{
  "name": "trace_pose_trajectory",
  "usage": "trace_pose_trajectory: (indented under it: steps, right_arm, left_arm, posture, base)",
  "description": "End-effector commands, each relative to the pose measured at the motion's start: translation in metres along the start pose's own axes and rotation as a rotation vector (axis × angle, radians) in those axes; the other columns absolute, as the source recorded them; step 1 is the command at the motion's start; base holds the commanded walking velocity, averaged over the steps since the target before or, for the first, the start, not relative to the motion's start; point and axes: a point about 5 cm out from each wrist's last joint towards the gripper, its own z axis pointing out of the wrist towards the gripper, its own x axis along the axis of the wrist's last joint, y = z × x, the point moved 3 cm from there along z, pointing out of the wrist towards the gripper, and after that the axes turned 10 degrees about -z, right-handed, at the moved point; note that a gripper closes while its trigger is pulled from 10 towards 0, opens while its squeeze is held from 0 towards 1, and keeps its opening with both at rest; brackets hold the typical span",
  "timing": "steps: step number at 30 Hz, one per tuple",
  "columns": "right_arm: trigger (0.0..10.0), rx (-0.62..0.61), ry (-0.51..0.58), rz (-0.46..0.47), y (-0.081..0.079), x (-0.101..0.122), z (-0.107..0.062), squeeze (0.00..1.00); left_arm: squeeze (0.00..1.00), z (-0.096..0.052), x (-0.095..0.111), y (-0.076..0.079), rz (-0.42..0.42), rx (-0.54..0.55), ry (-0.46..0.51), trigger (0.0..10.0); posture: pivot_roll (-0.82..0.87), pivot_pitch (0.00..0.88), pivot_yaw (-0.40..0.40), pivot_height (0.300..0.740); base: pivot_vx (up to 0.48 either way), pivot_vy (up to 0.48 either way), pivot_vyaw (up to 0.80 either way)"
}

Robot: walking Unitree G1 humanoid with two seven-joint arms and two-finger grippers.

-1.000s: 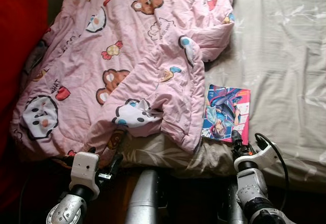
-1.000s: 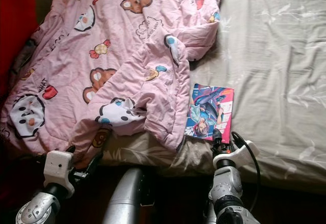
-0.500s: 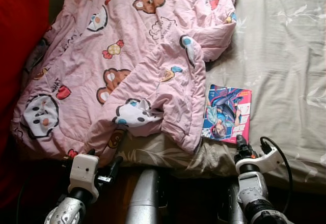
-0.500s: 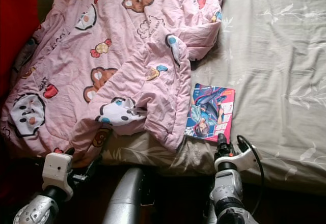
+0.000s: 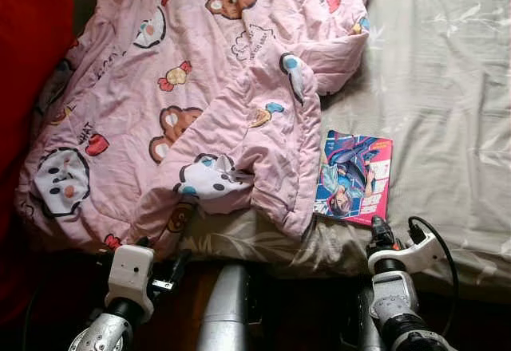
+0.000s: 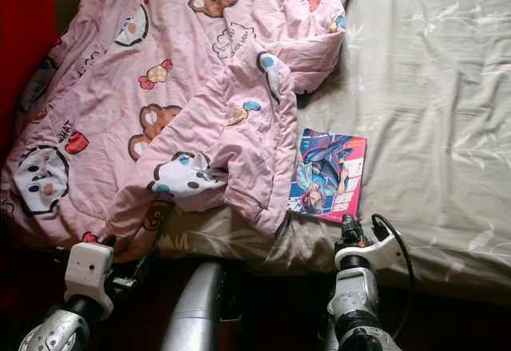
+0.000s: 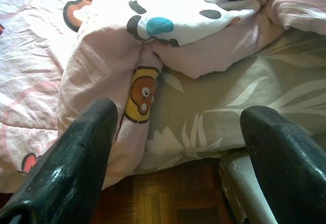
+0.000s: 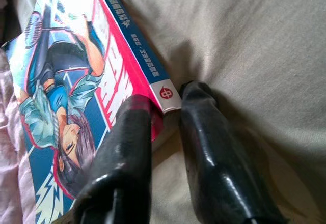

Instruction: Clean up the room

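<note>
Wooden floor (image 7: pixel 168 203) shows as a dark strip at the foot of the bed, and two claws sit over it at the near edge of the mattress. On the robot's left, the left claw (image 7: pixel 183 147) is spread wide, its two black fingers (image 7: pixel 76 158) apart on either side of the bed's edge, pointing at the hanging corner of the one pink blanket (image 5: pixel 200 96) without touching it. On the right, the right claw (image 8: pixel 165 112) has its fingers nearly together at the near corner of the single comic book (image 5: pixel 354 177): one finger lies on the cover, the other beside the spine on the sheet, so it appears to pinch that corner, though actual contact is hard to confirm. One book, one blanket, one bed. That book lies flat on the grey leaf-patterned sheet (image 5: pixel 447 112), close to the near edge, its left side touching the blanket's folded hem. Beyond and to the right of the book the sheet is open and bare, wrinkled only. Farther up and left, the blanket, printed with bears and sweets, covers the left half of the bed in loose folds. Something red (image 5: pixel 28 64) borders the far left.
</note>
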Motion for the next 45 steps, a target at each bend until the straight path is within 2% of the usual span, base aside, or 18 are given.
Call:
trace_pose_trajectory:
  steps: [1, 7, 11, 17, 23, 29, 37, 45]
  right_arm:
    - [0.0, -0.024, -0.064, 0.020, 0.004, -0.021, -0.010, 0.00]
    - [0.0, -0.008, -0.047, 0.019, 0.000, -0.017, -0.007, 0.00]
    - [0.0, 0.017, -0.026, 0.011, -0.007, -0.014, -0.004, 0.00]
    - [0.0, -0.050, -0.025, -0.027, 0.004, -0.020, -0.012, 0.00]
    - [0.0, -0.090, 0.035, -0.058, 0.015, -0.017, -0.023, 0.00]
    - [0.0, -0.086, 0.087, -0.101, 0.010, -0.011, -0.026, 0.00]
    - [0.0, -0.073, 0.129, -0.100, 0.005, 0.001, -0.025, 0.00]
    - [0.0, -0.129, 0.108, -0.068, 0.013, -0.005, -0.030, 0.00]
  left_arm:
    - [0.00, -0.005, -0.010, -0.006, 0.023, 0.019, -0.054, 10.0]
    - [0.00, -0.002, -0.011, -0.006, 0.022, 0.022, -0.052, 10.0]
    - [0.00, 0.006, -0.013, -0.006, 0.019, 0.025, -0.050, 10.0]
    - [0.00, 0.017, -0.017, -0.006, 0.014, 0.029, -0.044, 10.0]
    - [0.00, 0.032, -0.015, -0.005, 0.005, 0.033, -0.018, 10.0]
    - [0.00, 0.044, -0.017, -0.002, -0.001, 0.030, -0.003, 10.0]
    - [0.00, 0.055, -0.019, 0.003, -0.006, 0.027, 0.016, 10.0]
    - [0.00, 0.059, -0.020, 0.004, -0.004, 0.017, 0.028, 10.0]
  posture:
    - [0.19, 0.473, 0.270, 0.628]
    - [0.18, 0.465, 0.264, 0.628]
    - [0.15, 0.437, 0.247, 0.628]
    - [0.12, 0.392, 0.223, 0.628]
    - [0.07, 0.343, 0.197, 0.628]
    - [0.05, 0.310, 0.181, 0.628]
    - [0.02, 0.271, 0.164, 0.628]
    - [0.02, 0.264, 0.161, 0.628]
  base:
    - [0.000, 0.000, 0.00]
    - [0.000, 0.000, 0.00]
    - [0.000, 0.000, 0.00]
    - [0.000, 0.000, 0.00]
    - [0.000, 0.000, 0.00]
    - [0.000, 0.000, 0.00]
    - [0.000, 0.000, 0.00]
    - [0.000, 0.000, 0.00]
